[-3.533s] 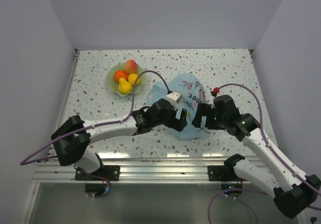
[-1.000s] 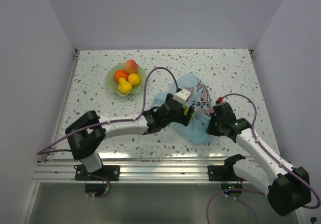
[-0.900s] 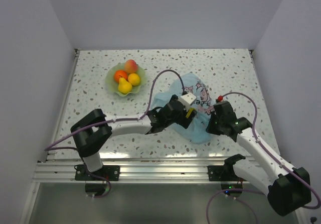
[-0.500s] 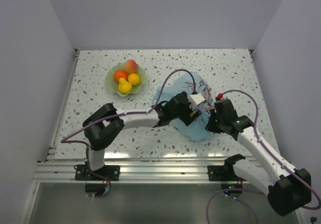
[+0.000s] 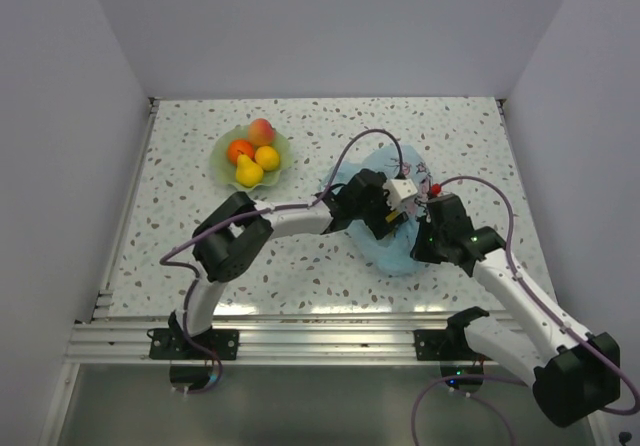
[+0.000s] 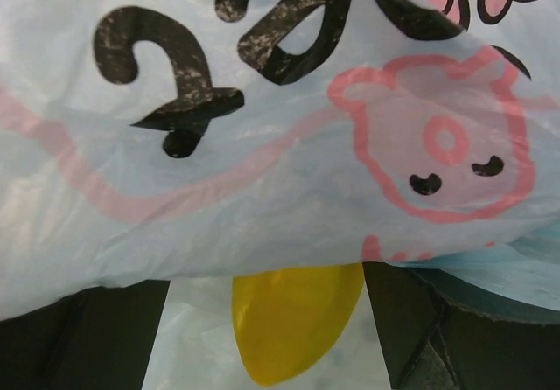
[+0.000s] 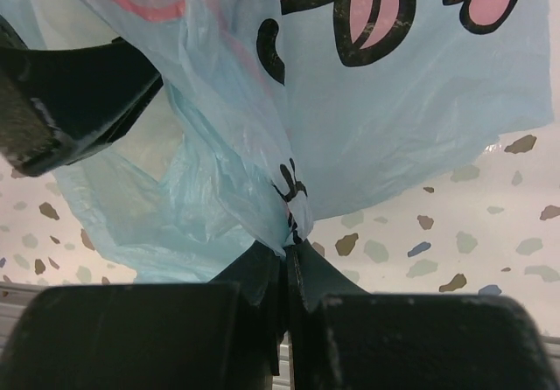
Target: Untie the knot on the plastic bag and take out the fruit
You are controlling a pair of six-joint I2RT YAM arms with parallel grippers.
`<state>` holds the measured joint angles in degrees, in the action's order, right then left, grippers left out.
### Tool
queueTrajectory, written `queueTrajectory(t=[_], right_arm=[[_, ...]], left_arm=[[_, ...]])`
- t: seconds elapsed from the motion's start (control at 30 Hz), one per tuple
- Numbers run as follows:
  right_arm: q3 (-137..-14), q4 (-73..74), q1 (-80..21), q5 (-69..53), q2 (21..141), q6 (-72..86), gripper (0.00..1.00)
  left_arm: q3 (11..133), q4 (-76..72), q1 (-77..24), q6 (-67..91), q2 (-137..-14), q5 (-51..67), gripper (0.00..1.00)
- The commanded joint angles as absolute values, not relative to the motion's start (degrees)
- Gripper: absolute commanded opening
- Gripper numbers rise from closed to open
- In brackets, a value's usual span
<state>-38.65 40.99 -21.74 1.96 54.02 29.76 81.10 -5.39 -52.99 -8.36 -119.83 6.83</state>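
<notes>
Plastic bag (image 5: 385,254): light blue, crumpled on the table (image 5: 180,228), right of the green bowl (image 5: 222,169) and nearer the arms.
Fruit (image 5: 252,153): four pieces sit in the bowl; one yellow piece (image 6: 293,320) peeks out below the bag's printed film.
Left gripper (image 5: 392,219): at the bag, fingers wide apart, yellow piece between them, nothing clamped.
Right gripper (image 7: 285,263): on the bag's side away from the bowl, fingers pressed together on a gathered pinch of film.
</notes>
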Motion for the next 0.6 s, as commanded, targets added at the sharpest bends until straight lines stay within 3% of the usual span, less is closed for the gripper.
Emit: queueTrajectory(t=[0.0, 0.2, 0.3, 0.43, 0.57], right_arm=[[-41.1, 41.2, -21.7, 1.0, 54.8, 28.2, 0.0], [-41.4, 40.6, -21.7, 1.0, 55.7, 27.9, 0.0], [-41.5, 40.1, -21.7, 1.0, 56.1, 27.8, 0.0], [-41.7, 39.4, -21.7, 0.9, 56.8, 27.7, 0.0], [-42.0, 38.7, -21.6, 1.0, 57.4, 27.6, 0.0]], left_arm=[[83.1, -4.4, -53.0, -11.0, -122.5, 8.3, 0.93], [84.1, -4.3, -52.9, -10.8, -125.0, 7.3, 0.83], [82.6, -4.6, -52.6, -10.6, -123.9, 6.9, 0.73], [78.0, -6.0, -52.5, -9.7, -119.8, 6.8, 0.47], [74.1, -7.1, -52.5, -7.7, -115.5, 7.2, 0.33]])
